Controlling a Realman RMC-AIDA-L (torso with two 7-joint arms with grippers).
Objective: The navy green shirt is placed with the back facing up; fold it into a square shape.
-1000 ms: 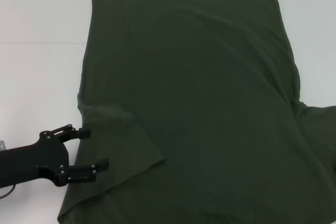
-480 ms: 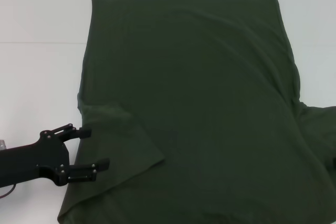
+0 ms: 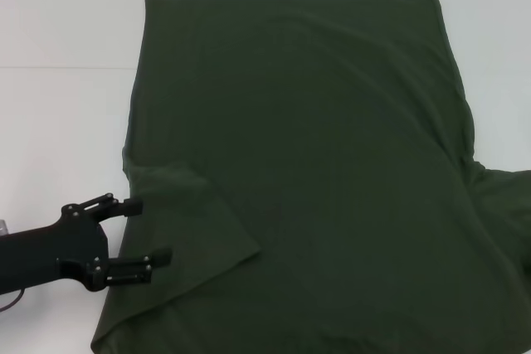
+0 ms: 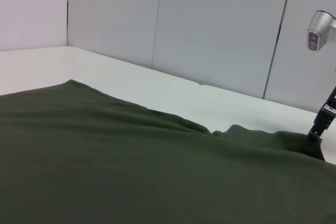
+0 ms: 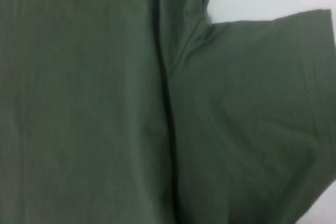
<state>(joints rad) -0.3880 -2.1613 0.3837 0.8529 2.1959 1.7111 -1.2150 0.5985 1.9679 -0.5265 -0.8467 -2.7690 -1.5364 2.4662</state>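
A: Shirt state?
B: The navy green shirt (image 3: 315, 163) lay spread flat, plain back up, dark olive. Its straight hem sat at the far edge; the left sleeve was folded in over the body.

A: Relative to the gripper?
B: It lay just beside the left gripper (image 3: 137, 232), on the side its spread fingertips faced. The right sleeve (image 5: 262, 108) was still spread out flat.

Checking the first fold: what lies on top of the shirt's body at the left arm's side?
The left sleeve lies folded over the navy green shirt, beside the open left gripper. The fabric beneath it, and the white table under the shirt, are covered.
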